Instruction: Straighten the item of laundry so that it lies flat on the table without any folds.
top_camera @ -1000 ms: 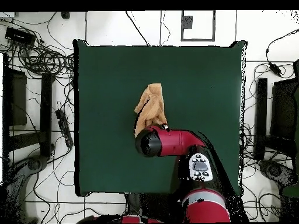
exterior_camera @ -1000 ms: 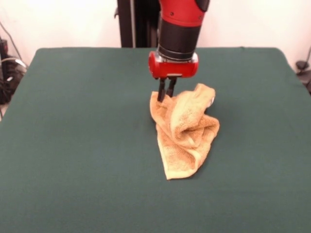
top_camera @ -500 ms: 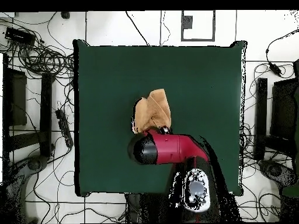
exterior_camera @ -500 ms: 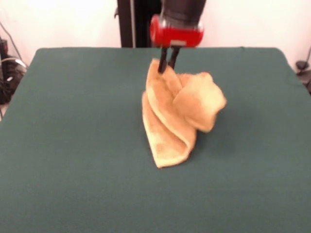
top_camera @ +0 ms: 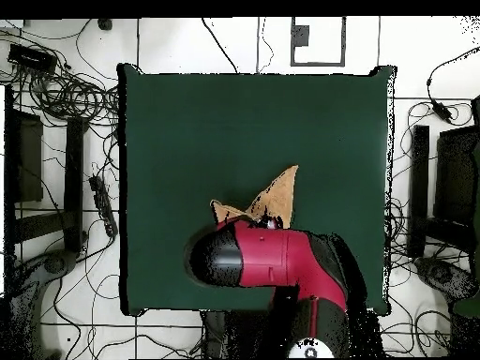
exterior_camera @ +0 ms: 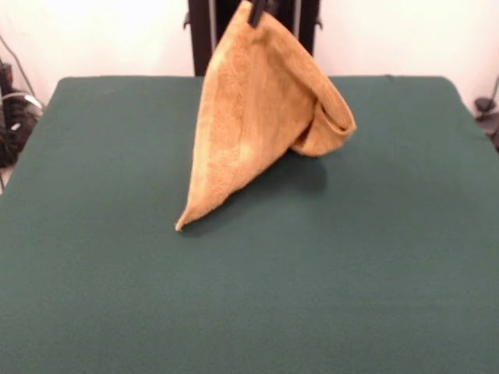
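Observation:
The orange-tan towel (exterior_camera: 257, 109) hangs from one corner, pinched by my gripper (exterior_camera: 257, 9) at the top edge of the front view. Only the black fingertips show there. The towel drapes in a tall cone with a fold curling at its right side. Its lowest corner (exterior_camera: 181, 226) touches or nearly touches the green table (exterior_camera: 93, 273). In the overhead view the red arm (top_camera: 258, 261) covers most of the towel (top_camera: 279, 192), with only pointed tips showing past it. The white label is hidden.
Cables and dark equipment lie on the floor to the left (top_camera: 56, 141) and right (top_camera: 436, 187) of the table in the overhead view. The robot's black pedestal (exterior_camera: 204, 35) stands behind the table's far edge.
My gripper has risen steeply with the towel's corner, from just above the table to the top of the front view. The crumpled towel has been pulled up and hangs stretched out.

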You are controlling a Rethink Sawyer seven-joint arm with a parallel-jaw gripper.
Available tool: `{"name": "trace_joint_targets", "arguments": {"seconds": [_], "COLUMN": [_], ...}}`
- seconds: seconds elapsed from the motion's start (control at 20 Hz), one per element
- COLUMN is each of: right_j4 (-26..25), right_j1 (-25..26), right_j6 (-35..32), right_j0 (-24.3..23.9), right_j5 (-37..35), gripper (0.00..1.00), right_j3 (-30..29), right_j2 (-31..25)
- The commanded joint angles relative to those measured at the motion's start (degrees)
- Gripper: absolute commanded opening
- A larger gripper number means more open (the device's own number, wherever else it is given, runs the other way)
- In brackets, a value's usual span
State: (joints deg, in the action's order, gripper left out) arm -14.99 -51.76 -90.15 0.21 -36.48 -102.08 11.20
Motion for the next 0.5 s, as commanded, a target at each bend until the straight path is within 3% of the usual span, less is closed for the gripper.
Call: {"name": "trace_joint_targets", "arguments": {"seconds": [0.05,0.5], "right_j4": [-1.28,-3.83], "right_j1": [-3.86,-16.59], "right_j6": [-1.7,4.42], "right_j0": [-3.07,-6.23], "right_j5": [-2.11,-3.47], "gripper": [0.0,0.0], "right_j3": [-8.81,-19.25], "right_j2": [-0.84,2.74]}}
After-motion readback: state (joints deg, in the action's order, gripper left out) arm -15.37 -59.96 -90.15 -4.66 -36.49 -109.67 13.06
